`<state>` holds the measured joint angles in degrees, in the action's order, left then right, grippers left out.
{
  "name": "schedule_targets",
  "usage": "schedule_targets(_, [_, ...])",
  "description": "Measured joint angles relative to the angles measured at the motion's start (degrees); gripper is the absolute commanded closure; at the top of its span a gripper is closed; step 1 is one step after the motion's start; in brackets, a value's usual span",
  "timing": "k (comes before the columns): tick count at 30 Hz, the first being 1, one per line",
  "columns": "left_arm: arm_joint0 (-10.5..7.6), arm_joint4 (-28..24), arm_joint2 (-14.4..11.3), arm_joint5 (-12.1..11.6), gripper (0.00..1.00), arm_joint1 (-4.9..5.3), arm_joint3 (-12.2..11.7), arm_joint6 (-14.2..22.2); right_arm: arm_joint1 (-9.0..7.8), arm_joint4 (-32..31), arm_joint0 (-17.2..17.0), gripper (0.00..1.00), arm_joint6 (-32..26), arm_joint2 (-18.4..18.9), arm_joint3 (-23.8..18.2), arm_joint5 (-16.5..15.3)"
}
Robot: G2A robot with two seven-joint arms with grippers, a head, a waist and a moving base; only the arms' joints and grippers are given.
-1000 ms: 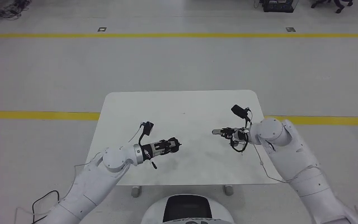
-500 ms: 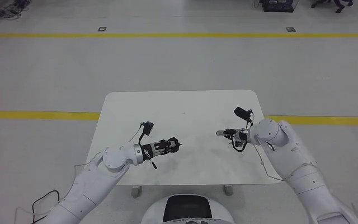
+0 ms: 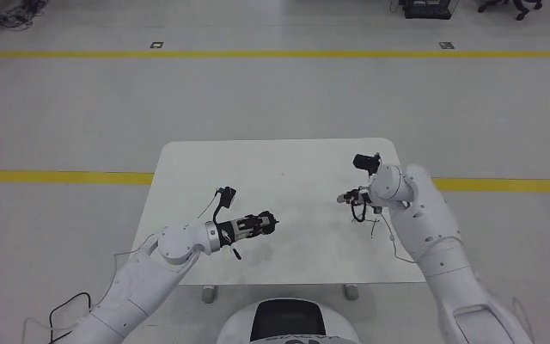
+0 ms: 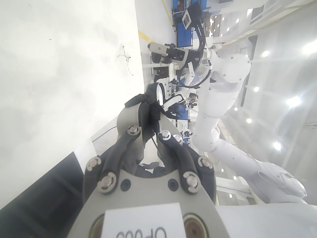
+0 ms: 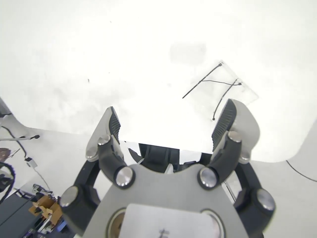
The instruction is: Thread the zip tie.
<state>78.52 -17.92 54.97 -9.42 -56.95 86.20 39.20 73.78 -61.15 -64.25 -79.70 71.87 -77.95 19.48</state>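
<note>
Hovering above the front left part of the white desk [image 3: 284, 163], the left gripper [image 3: 266, 222] points toward the desk's middle. In its own wrist view its black fingertips [image 4: 145, 105] are clenched together; whether anything sits between them cannot be told. Across the desk, the right gripper [image 3: 344, 198] hangs over the right half, facing the left one, well apart from it. Its jaws stand released and wide, with the ribbed pads [image 5: 224, 118] holding nothing. Just beside it, nearer the desk's right front edge, the black zip ties [image 5: 201, 80] lie loose on the surface. One is straight, a thinner one crosses it, and a curved one bends away from them. In the right wrist view the curved tie's lower end runs close by one ribbed pad, while the rest of the ties lie in plain sight. A yellow floor line [image 3: 77, 177] runs behind the desk on both sides.
</note>
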Motion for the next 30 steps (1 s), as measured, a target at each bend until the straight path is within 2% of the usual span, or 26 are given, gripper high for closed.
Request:
schedule_targets(3, [0.00,0.0,0.0,0.0,1.00,0.00,0.0,0.0,4.75,-7.7,-0.8,0.00,-0.1,2.8,1.4,0.0])
schedule_targets(10, [0.00,0.0,0.0,0.0,1.00,0.00,0.0,0.0,14.26,-21.9,-1.6,0.00,0.1,9.3,4.3,0.0])
schedule_targets(13, [0.00,0.0,0.0,0.0,1.00,0.00,0.0,0.0,17.95,-28.5,-3.2,0.00,0.1,14.2,1.8,0.0])
schedule_targets(15, [0.00,0.0,0.0,0.0,1.00,0.00,0.0,0.0,19.89,-29.8,-4.8,0.00,0.1,17.1,-0.4,0.0])
schedule_targets(21, [0.00,0.0,0.0,0.0,1.00,0.00,0.0,0.0,21.66,-28.8,-6.8,0.00,0.1,21.6,-1.9,0.0])
schedule_targets(30, [0.00,0.0,0.0,0.0,1.00,0.00,0.0,0.0,21.83,-28.8,-6.7,0.00,0.1,21.8,-2.2,0.0])
